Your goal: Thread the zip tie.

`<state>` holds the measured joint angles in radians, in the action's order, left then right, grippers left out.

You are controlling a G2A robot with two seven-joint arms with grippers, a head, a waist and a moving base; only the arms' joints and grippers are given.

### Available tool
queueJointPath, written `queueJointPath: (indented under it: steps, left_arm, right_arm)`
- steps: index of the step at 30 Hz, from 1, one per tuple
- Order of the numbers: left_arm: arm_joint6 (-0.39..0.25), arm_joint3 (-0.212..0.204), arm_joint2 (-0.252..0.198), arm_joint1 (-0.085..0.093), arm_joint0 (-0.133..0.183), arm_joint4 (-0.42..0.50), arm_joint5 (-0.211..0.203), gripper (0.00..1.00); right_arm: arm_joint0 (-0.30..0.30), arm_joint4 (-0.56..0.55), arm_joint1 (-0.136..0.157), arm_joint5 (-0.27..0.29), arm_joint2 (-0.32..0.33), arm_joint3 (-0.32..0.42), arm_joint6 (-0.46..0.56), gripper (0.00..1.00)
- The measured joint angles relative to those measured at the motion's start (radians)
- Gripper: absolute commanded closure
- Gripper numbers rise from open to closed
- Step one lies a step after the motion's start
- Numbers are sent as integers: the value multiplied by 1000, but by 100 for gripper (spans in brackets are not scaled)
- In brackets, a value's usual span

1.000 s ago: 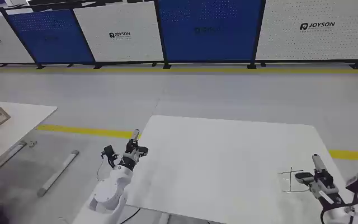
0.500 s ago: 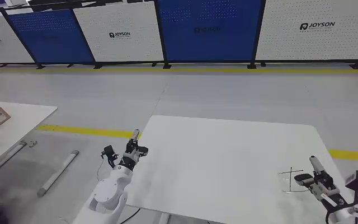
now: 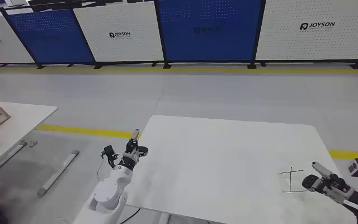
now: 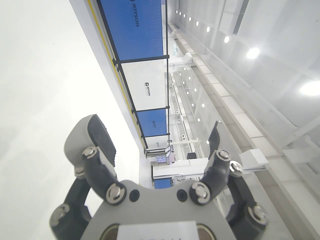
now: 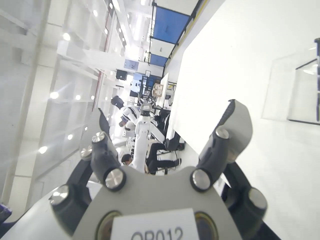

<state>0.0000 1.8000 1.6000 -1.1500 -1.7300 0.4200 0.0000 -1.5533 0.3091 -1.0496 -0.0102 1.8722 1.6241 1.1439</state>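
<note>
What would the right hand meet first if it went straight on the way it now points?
Probably nothing: the right hand points over the white table toward its far edge and the open room. The clear stand lies off that line, though depth is unclear.

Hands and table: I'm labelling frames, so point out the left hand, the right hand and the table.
left hand [image 4: 155, 122], left wrist view, midway between its fingertips
right hand [image 5: 166, 106], right wrist view, midway between its fingertips
table [image 3: 224, 162], top view, bare white top
</note>
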Motion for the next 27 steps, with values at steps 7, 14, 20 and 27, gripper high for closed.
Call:
queueJointPath:
  steps: [7, 14, 20, 27]
  left_arm:
    - [0, 0, 0, 0, 0, 0, 0, 0]
    - [0, 0, 0, 0, 0, 0, 0, 0]
    - [0, 0, 0, 0, 0, 0, 0, 0]
    - [0, 0, 0, 0, 0, 0, 0, 0]
  right_arm:
    - [-1, 1, 0, 0, 0, 0, -3, 0]
    - [16, 42, 10, -10, 30, -24, 71, 0]
    - [72, -8, 46, -12, 78, -86, 250, 0]
    - [141, -187, 99, -41, 43, -146, 246, 0]
